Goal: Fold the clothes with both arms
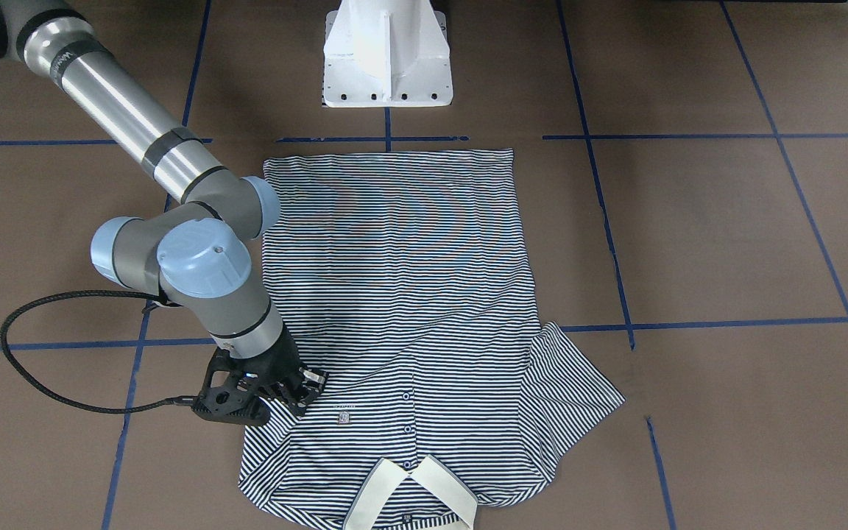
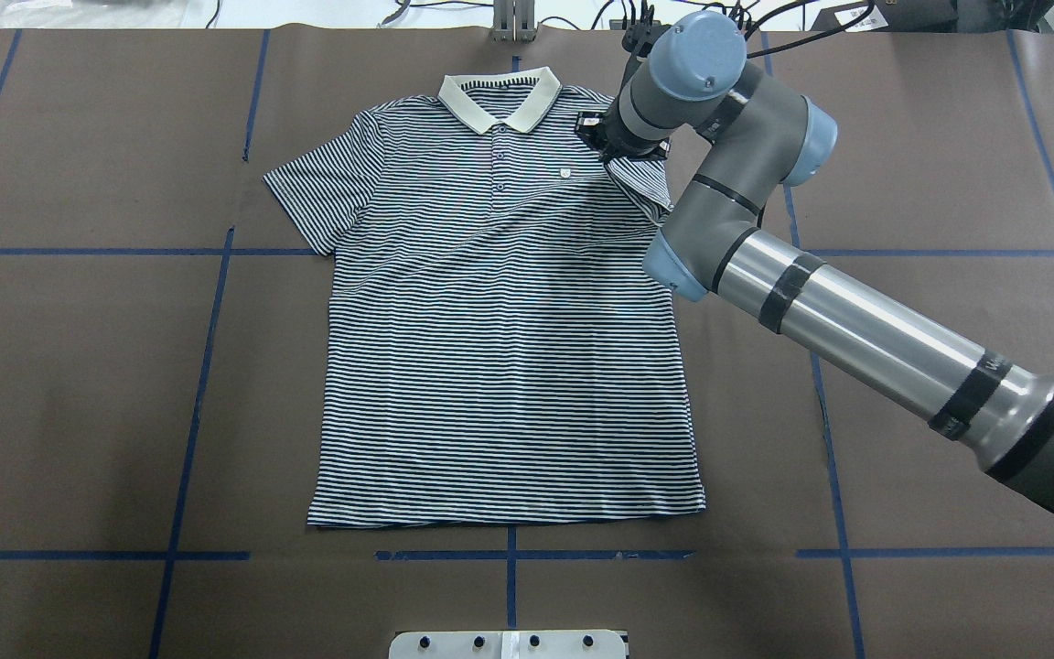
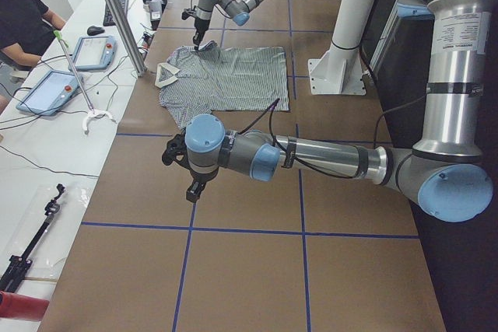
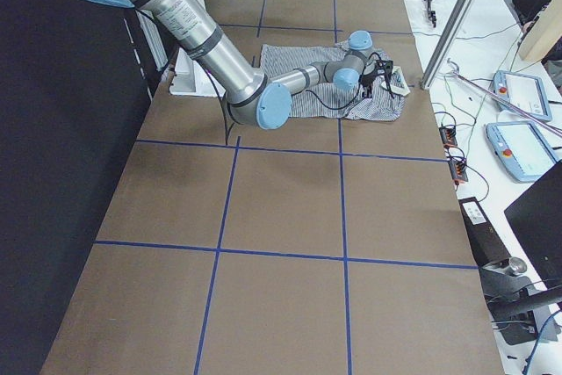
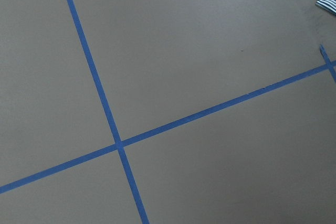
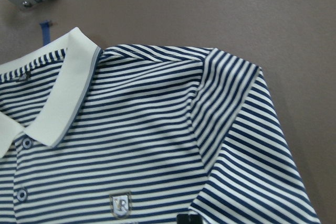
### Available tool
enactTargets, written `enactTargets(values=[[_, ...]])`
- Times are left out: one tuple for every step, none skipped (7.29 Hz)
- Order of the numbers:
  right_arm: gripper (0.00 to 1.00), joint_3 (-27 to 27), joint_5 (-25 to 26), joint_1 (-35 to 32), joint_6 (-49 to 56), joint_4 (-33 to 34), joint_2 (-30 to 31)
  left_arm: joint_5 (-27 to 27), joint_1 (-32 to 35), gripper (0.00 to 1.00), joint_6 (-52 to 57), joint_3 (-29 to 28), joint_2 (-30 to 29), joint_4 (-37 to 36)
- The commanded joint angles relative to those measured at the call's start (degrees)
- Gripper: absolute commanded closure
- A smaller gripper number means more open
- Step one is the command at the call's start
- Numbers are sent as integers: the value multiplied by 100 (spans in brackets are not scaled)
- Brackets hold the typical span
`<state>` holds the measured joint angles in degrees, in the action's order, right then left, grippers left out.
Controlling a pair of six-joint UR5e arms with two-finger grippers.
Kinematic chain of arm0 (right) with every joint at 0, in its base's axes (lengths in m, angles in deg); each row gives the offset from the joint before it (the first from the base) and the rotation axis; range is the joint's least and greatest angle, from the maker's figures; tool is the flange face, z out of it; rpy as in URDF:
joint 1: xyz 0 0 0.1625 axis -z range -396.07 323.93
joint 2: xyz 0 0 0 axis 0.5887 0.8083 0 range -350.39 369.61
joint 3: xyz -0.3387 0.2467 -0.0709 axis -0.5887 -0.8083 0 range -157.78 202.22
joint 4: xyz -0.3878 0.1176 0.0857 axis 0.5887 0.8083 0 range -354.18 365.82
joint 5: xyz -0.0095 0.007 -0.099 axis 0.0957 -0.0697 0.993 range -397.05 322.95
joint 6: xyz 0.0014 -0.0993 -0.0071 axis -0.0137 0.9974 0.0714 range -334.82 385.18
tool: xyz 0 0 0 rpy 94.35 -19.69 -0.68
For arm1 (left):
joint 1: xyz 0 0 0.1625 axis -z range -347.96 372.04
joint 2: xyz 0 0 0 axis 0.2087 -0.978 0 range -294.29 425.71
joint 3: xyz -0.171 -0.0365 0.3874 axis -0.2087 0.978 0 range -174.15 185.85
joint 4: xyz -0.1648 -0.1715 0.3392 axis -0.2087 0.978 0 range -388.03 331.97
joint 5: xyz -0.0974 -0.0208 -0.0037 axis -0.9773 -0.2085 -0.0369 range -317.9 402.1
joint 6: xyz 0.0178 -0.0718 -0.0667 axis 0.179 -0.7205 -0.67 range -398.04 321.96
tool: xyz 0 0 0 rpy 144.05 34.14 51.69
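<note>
Robot cell, mid-task: a striped polo shirt [image 2: 500, 366] lies flat and face up on the brown-covered table [image 2: 79, 412]. Seen from over the robot's shoulders, the cream collar [image 2: 500, 99] is at 12 o'clock and the straight hem at 6 o'clock. The small logo patch [image 2: 566, 171] sits just to the 3 o'clock side of the button placket. One sleeve [image 2: 317, 197] is spread on the table at 10 o'clock; the other, at 2 o'clock, is mostly hidden beneath the right arm's wrist. The right arm [image 2: 856, 320] reaches in from 4 o'clock, and the right gripper [image 1: 308, 390] is down at that shoulder of the shirt, its tips at the striped cloth near the patch. The jaws are shut, pinching fabric. The right wrist camera looks onto the collar's edge, the shoulder seam and the sleeve. The left arm [image 3: 327, 157] stretches low over bare table well apart from the shirt, with the left gripper [image 3: 192, 192] pointing down above the blue tape lines [image 5: 100, 98]. Only the side camera shows this gripper, so its jaws cannot be judged. The left wrist camera catches just a corner of stripes at 1 o'clock. The white pedestal base [image 1: 387, 51] stands just beyond the hem, and a black cable [image 1: 26, 368] loops out beside the right wrist. A person [image 3: 19, 13] sits at the side bench near two tablets [image 3: 50, 89].
</note>
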<state>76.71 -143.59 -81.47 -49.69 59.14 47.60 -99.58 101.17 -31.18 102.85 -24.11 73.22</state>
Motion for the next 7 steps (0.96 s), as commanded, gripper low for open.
enactTargets(values=[[100, -429, 281, 32, -1, 3, -222, 0, 0, 0, 0, 30, -9, 9], [100, -456, 309, 32, -1, 3, -213, 0, 0, 0, 0, 30, -9, 18], [100, -543, 474, 32, -10, -6, -230, -9, 0, 0, -9, 22, -9, 87], [100, -588, 502, 32, -10, -6, -309, -9, 0, 0, -9, 30, -18, 88], [100, -684, 528, 32, -10, -6, -345, -9, 0, 0, -9, 22, -9, 158], [47, -702, 590, 32, -10, -6, -371, -18, 0, 0, 0, 4, -9, 167], [0, -676, 590, 32, 33, -23, -363, -296, -18, 0, 0, -48, -18, 272]])
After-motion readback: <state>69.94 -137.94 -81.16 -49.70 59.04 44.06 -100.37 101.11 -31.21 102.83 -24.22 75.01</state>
